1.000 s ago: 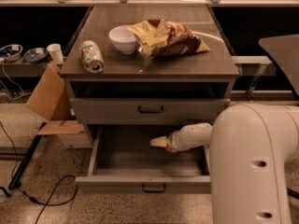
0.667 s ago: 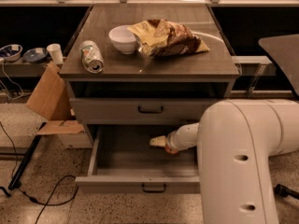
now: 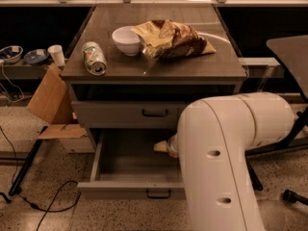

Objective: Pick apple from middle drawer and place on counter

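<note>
The middle drawer (image 3: 126,188) is pulled open below the partly open grey top drawer. My gripper (image 3: 162,147) is inside it, at the right of the middle, just above the drawer floor. Only its pale tip shows past my big white arm (image 3: 216,167), which covers the drawer's right part. No apple shows; the visible drawer floor is bare, and the rest is hidden by the arm. The counter (image 3: 159,64) is the dark wood-grain top above.
On the counter stand a white bowl (image 3: 127,40), a crumpled chip bag (image 3: 173,37) and a can on its side (image 3: 94,57). A cardboard box (image 3: 48,97) leans at the cabinet's left. Cables (image 3: 43,201) lie on the floor. A dark table edge (image 3: 288,52) is at the right.
My arm's large white link has swung left and nearer to the camera, covering more of the drawer. The gripper tip stays at about the same spot in the drawer.
</note>
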Action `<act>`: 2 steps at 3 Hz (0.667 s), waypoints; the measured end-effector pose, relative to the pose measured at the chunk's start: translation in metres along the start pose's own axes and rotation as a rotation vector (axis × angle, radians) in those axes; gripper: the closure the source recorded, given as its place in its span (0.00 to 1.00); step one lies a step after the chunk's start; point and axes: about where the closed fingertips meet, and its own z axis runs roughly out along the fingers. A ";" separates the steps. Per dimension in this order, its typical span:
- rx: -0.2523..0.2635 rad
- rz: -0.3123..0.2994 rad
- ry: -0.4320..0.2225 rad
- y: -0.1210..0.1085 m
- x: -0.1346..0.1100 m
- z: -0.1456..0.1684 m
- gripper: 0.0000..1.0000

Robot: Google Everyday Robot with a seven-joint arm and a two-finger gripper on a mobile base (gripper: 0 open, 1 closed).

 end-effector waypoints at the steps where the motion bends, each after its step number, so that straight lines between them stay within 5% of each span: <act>1: 0.015 0.004 0.005 0.001 0.001 0.005 0.40; 2: 0.028 0.017 -0.004 -0.001 0.002 0.003 0.63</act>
